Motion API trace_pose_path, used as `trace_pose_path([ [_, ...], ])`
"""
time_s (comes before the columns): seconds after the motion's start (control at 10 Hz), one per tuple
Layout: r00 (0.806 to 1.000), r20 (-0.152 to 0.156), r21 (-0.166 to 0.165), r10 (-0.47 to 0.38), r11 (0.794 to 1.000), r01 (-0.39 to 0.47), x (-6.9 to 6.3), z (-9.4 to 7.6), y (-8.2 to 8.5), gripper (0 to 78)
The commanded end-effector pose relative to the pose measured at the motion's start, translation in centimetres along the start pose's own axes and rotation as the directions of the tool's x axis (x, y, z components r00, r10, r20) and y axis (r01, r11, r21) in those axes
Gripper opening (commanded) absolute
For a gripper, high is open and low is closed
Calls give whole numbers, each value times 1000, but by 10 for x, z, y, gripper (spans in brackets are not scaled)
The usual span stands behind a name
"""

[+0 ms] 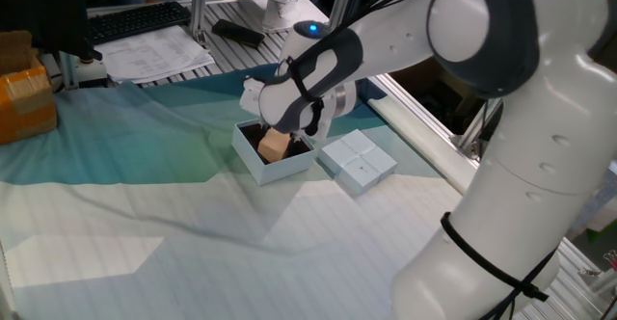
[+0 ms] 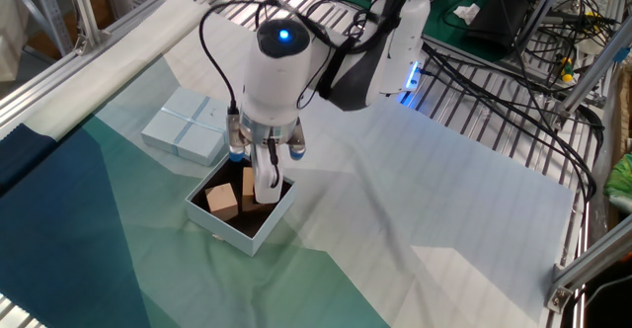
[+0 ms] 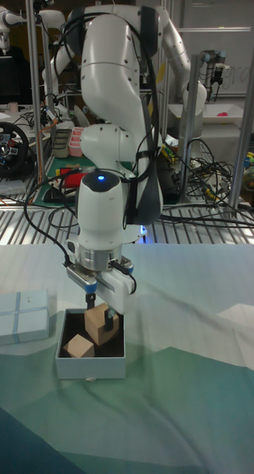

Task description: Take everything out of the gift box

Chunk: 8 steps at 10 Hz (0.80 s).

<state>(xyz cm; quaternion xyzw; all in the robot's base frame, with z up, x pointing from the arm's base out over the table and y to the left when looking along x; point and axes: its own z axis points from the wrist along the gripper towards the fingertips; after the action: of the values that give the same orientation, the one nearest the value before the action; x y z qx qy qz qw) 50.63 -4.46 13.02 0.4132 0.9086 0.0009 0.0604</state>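
Table draped in teal-and-white cloth point(image 2: 415, 229), metal framing and cables around. One gift box point(image 3: 90, 367) on the cloth, one pale-blue lid point(image 2: 186, 125) beside it. Two wooden cubes: my gripper point(image 3: 99, 318) is clamped on one cube point(image 3: 98, 323), raised above the box floor; second cube point(image 3: 78, 346) lies inside the box.

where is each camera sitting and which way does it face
One fixed view: beside the arm's base, looking down along the arm at the gift box; base, links and wrist fill the right.
The other fixed view: high across the table, looking down at the gripper on a wooden cube; wrist and forearm show.
Tall fixed view: low, in front of the robot, showing the whole arm upright.
All share the box, lid and held cube.
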Motion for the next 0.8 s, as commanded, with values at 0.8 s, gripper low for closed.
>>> trace_pose_path([
  [0.8,997,0,-4,-76,997,76,11,-59,9,13],
])
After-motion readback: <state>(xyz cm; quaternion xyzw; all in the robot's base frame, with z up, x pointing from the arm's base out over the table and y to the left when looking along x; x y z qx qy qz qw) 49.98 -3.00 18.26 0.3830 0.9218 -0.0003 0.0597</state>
